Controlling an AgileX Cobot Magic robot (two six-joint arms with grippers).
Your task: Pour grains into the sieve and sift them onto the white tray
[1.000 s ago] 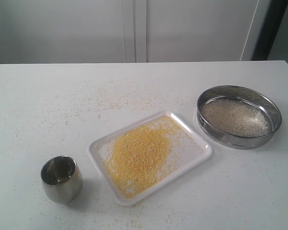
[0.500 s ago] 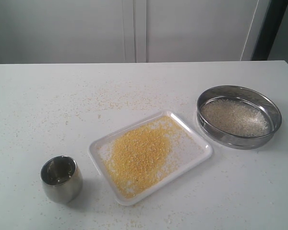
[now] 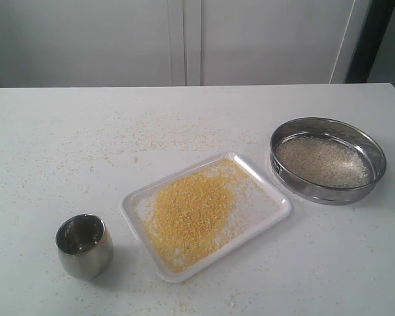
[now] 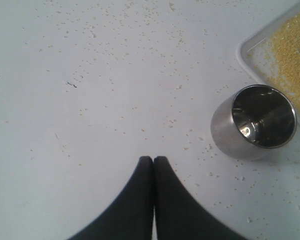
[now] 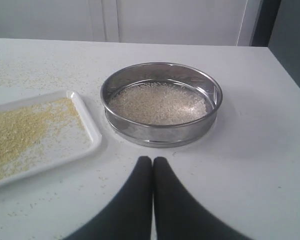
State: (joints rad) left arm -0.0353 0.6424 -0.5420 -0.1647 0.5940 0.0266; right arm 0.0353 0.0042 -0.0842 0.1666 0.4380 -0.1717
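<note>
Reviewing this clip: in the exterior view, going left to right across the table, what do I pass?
steel cup → white tray holding the yellow meal → sieve with the pale kernels left on its mesh.

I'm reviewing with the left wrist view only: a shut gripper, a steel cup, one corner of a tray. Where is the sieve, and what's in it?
Observer: In the exterior view the sieve stands to the right of the white tray, apart from it. Pale kernels lie on its mesh.
Operator: How much of the tray is covered?
Observer: Yellow meal is heaped across its middle and left part. The right end is nearly bare.
Operator: And the right gripper?
Observer: The right gripper is shut and empty, short of the sieve, touching nothing.
</note>
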